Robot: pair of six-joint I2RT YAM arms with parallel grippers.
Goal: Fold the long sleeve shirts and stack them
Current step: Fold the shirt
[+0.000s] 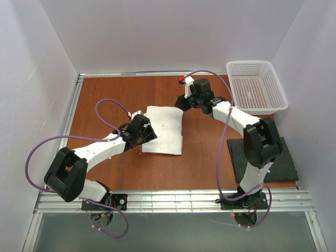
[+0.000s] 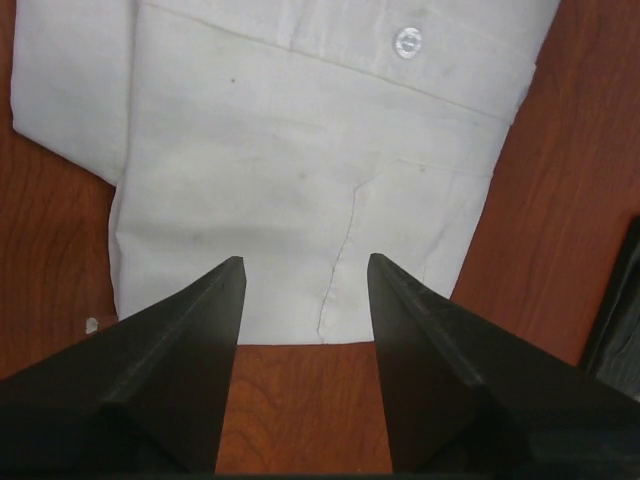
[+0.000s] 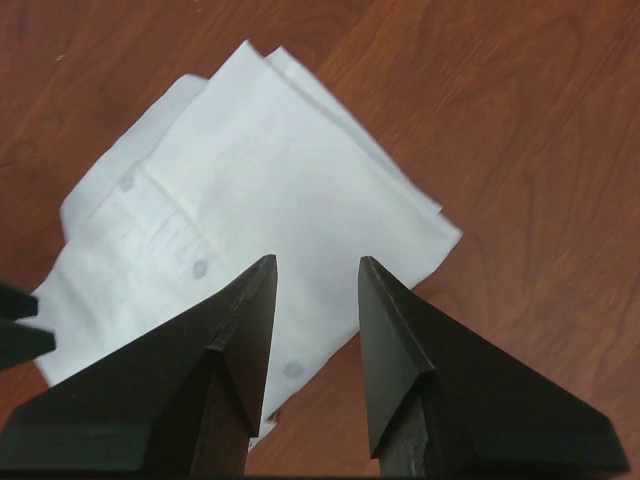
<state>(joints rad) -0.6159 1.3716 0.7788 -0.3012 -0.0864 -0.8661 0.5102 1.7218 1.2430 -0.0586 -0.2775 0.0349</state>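
The white long sleeve shirt (image 1: 167, 131) lies folded into a rectangle on the wooden table. My left gripper (image 1: 150, 132) is at its left edge, open and low over the table, holding nothing. In the left wrist view the fingertips frame the hem of the white shirt (image 2: 300, 180), and the left gripper (image 2: 305, 265) has bare wood between its jaws. My right gripper (image 1: 181, 103) hovers by the shirt's far right corner, open and empty. It looks down on the white shirt (image 3: 250, 220), the right gripper (image 3: 318, 262) apart from the cloth. The dark folded shirt (image 1: 286, 165) lies at the right, partly under my right arm.
A white mesh basket (image 1: 257, 86) stands at the back right corner. White walls close in the table on three sides. Purple cables loop from both arms over the table.
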